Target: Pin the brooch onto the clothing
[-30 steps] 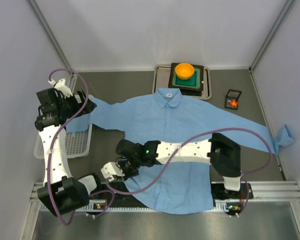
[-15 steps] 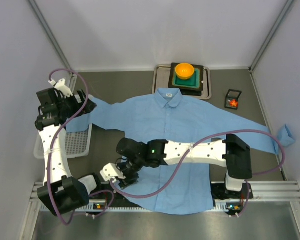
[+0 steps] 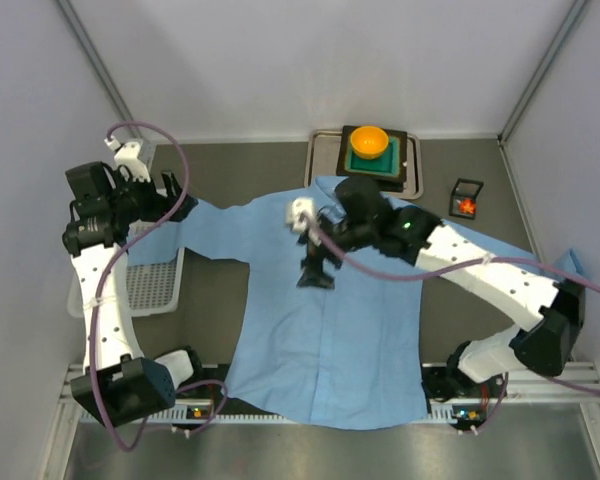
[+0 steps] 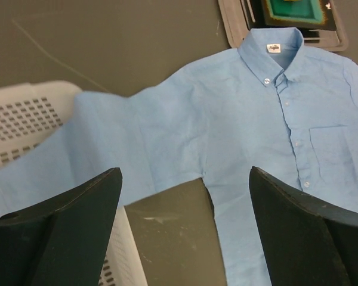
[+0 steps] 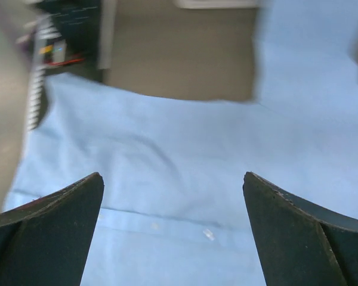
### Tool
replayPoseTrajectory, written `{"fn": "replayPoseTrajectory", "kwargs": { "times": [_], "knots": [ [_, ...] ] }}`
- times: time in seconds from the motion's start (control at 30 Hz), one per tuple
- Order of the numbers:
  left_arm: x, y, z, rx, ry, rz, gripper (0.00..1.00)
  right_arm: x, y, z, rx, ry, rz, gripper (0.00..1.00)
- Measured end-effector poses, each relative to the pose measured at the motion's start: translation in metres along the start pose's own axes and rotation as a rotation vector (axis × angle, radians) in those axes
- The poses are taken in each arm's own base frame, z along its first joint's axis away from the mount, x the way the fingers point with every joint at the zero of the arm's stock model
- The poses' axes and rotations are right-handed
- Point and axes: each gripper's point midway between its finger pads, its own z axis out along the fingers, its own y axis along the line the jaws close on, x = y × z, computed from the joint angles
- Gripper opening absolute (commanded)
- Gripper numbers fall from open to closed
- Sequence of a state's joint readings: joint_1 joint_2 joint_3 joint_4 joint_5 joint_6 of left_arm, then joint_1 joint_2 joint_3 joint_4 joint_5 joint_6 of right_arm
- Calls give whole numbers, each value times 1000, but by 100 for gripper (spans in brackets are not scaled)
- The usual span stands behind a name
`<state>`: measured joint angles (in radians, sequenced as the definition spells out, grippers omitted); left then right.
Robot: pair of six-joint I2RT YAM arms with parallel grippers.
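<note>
At your far left the white basket (image 3: 150,285) sits partly under the sleeve. Your left gripper (image 3: 176,208) hovers over that sleeve, spread wide with nothing in it, likely placed to steady the cloth. The clothing (image 3: 330,320) lies flat, front up, collar to the far side, which gives you a smooth chest panel to pin into. Your right gripper (image 3: 316,268) hangs above the button line, fully apart and empty. Further right, past the orange bowl (image 3: 369,141) on its tray (image 3: 315,165), the brooch (image 3: 467,206) waits in a small black box (image 3: 468,181), just beyond the shirt's sleeve, so I judge fetching it comes next
</note>
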<state>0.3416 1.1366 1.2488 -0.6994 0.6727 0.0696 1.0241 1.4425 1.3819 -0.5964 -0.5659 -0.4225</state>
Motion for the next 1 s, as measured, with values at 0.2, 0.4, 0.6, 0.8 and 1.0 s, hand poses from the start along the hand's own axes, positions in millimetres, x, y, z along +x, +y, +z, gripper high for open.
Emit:
{"fn": "replayPoseTrajectory", "kwargs": {
  "times": [0.2,0.4,0.6,0.8,1.0],
  "knots": [
    [-16,-22,16,65,15,170,92,38,-107,-109,392,-31,248,99],
    [-7,-64,54,164,72,367,94,65,-167,-216,738,-87,466,99],
    [-12,-73,79,177,54,431,99,127,-187,-337,1085,-160,733,99],
    [-34,-65,96,99,-27,443,99,180,-171,-371,1250,-91,893,99],
    [-49,-60,107,68,-122,458,97,235,-185,-380,1316,91,998,97]
  ]
}}
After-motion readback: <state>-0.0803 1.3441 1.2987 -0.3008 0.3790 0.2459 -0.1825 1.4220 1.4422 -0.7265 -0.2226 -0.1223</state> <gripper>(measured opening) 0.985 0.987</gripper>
